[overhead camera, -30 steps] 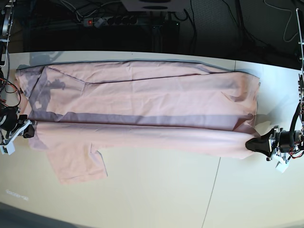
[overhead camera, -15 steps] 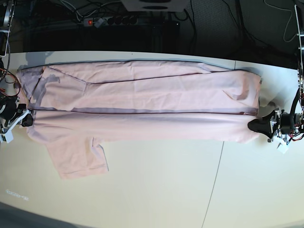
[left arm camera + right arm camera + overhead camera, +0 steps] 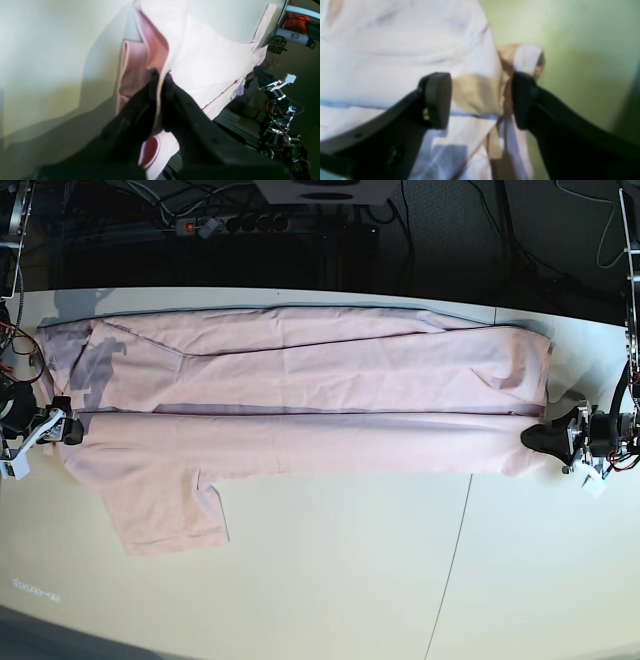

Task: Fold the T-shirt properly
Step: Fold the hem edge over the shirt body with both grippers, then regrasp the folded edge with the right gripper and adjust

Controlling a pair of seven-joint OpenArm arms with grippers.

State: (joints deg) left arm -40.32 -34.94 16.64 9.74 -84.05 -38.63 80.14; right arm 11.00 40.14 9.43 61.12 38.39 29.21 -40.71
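One pale pink T-shirt (image 3: 300,395) folded lengthwise, left hand (image 3: 162,75) pinching its edge, right hand (image 3: 480,100) spread apart

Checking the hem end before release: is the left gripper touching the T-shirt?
Touching. In the left wrist view the left gripper has its jaws shut on a pinched edge of the T-shirt, with fabric running between them.

base: high overhead, whole table (image 3: 330,580) in sight | left wrist: tight behind left gripper (image 3: 161,75), peering along the T-shirt (image 3: 212,65) | right wrist: blurred close-up past right gripper (image 3: 480,100) | shared: T-shirt edge
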